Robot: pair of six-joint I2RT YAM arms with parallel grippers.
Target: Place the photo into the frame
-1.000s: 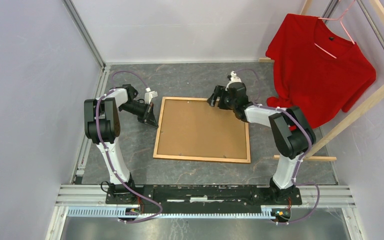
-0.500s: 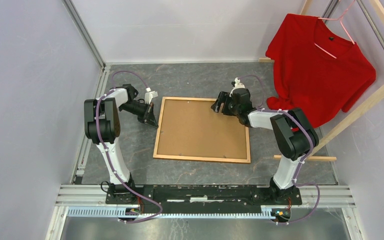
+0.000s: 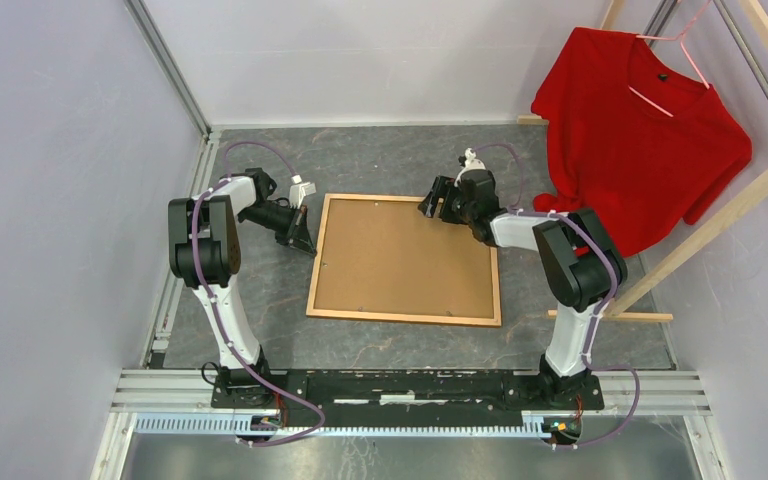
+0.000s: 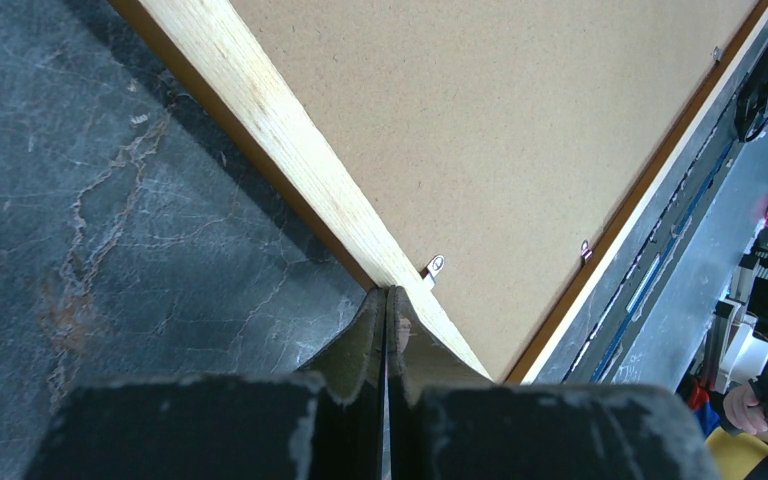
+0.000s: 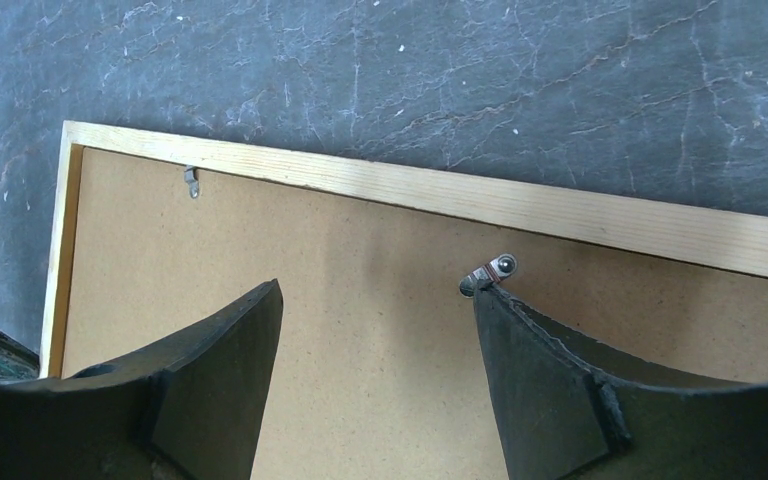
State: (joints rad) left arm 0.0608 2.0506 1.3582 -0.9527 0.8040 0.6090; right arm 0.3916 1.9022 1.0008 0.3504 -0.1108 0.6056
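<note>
The orange-brown wooden frame lies back-up on the dark table, with a brown backing board in it. The photo is hidden. My left gripper is shut, its tips touching the frame's left rail beside a small metal clip. My right gripper is open over the board just inside the far rail. Its midpoint is above bare board. Its right fingertip touches a metal turn clip. Another clip sits further left.
A red T-shirt hangs on a pink hanger from a pale wooden rack at the back right. A rack foot lies on the table right of the frame. Grey walls enclose the table.
My right gripper has shifted slightly along the frame's far rail, a little right and then back left. The left arm and the frame have not moved.
</note>
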